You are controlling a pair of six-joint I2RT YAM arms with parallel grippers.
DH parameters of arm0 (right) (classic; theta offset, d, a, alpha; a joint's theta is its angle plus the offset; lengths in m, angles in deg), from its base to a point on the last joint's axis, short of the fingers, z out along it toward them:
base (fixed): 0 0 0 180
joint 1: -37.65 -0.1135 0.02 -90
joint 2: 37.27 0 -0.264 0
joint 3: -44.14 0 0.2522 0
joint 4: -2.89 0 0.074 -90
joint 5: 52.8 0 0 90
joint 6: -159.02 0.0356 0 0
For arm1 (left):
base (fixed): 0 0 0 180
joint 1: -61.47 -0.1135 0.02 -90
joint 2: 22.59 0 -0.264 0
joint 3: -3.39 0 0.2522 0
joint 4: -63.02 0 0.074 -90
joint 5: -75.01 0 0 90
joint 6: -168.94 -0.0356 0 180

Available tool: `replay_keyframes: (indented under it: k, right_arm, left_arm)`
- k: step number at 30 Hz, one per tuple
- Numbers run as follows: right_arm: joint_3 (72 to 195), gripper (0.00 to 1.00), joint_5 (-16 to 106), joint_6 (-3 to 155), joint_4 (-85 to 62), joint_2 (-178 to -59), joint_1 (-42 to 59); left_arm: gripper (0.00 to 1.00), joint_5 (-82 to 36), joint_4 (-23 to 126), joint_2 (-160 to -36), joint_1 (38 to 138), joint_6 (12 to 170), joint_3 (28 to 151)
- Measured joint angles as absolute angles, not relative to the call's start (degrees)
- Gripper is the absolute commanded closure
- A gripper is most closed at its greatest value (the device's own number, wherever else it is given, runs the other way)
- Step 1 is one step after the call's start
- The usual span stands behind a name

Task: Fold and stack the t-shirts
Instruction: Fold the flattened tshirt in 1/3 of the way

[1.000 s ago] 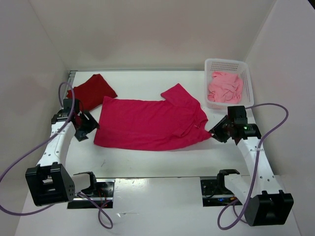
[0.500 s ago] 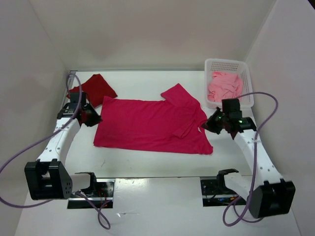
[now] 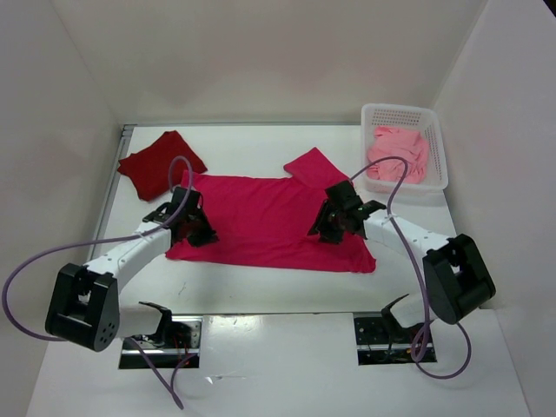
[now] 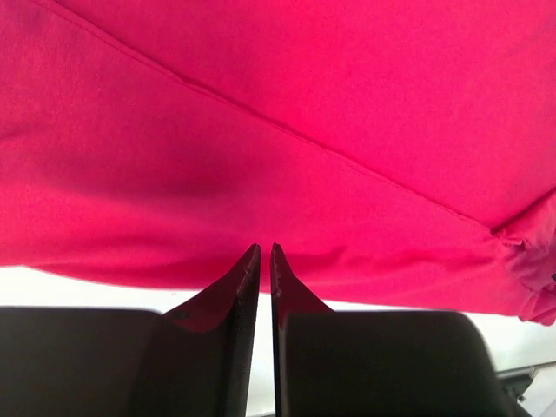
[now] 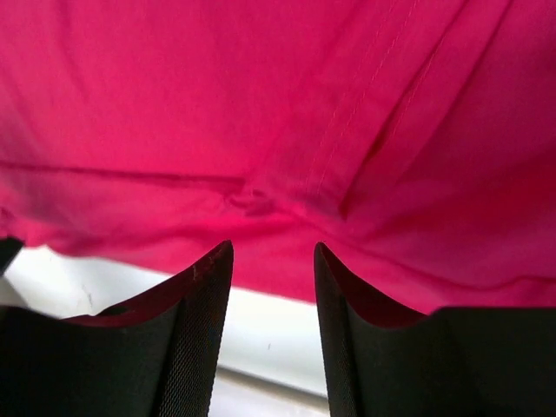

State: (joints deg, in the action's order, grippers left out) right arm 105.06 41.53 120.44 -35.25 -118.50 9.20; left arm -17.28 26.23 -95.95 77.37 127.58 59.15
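The bright crimson t-shirt lies spread flat mid-table. Its right sleeve is folded in over the body. My left gripper sits at the shirt's left side, jaws drawn to a thin slit. The tips reach the cloth's edge; no cloth shows in the slit. My right gripper is open low over the shirt's right part, with nothing between its fingers. The dark red t-shirt lies folded at the back left. The salmon pink t-shirt is crumpled in the basket.
The white perforated basket stands at the back right corner. Purple cables loop from both arms; the left one arcs beside the dark red shirt. White walls close in the table on three sides.
Both arms swung inward over the crimson shirt. The right gripper let go of the shirt's right edge and moved in empty over the body. The left gripper's jaws closed from wide to a slit.
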Motion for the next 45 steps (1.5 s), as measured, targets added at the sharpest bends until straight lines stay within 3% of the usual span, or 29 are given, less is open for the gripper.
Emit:
replay_keyframes:
  k: [9, 13, 18, 24, 38, 39, 42, 45]
  right_arm:
    - [103.6, 0.53, 36.3, 121.1, -33.3, -122.0, 9.2]
    - [103.6, 0.63, 35.4, 121.4, -33.1, -123.7, 9.2]
    - [103.6, 0.88, 35.0, 121.7, -32.3, -125.0, 9.2]
    - [104.6, 1.0, 35.1, 121.5, -32.3, -126.0, 9.2]
    - [121.8, 1.0, 35.8, 119.2, -32.1, -138.2, 9.2]
    - [123.4, 0.86, 35.9, 118.9, -32.0, -139.7, 9.2]
    - [127.1, 0.59, 35.9, 118.2, -32.1, -143.0, 9.2]
    - [128.0, 0.55, 36.1, 117.4, -32.0, -143.5, 9.2]
  left_arm:
    - [0.83, -16.8, 29.5, -90.5, 77.3, 128.9, 51.2]
    - [0.83, -16.4, 30.0, -88.0, 77.3, 129.0, 51.2]
    - [0.83, -16.3, 30.0, -87.5, 77.3, 129.3, 51.2]
    - [0.83, -16.3, 30.1, -87.5, 77.3, 130.1, 51.2]
    - [0.83, -16.3, 30.5, -89.0, 77.3, 130.1, 51.5]
    - [0.83, -16.3, 30.4, -89.2, 77.3, 130.1, 51.7]
    - [0.83, -16.3, 30.4, -89.3, 77.3, 130.1, 52.4]
    - [0.82, -16.3, 30.5, -89.3, 77.3, 130.1, 53.2]
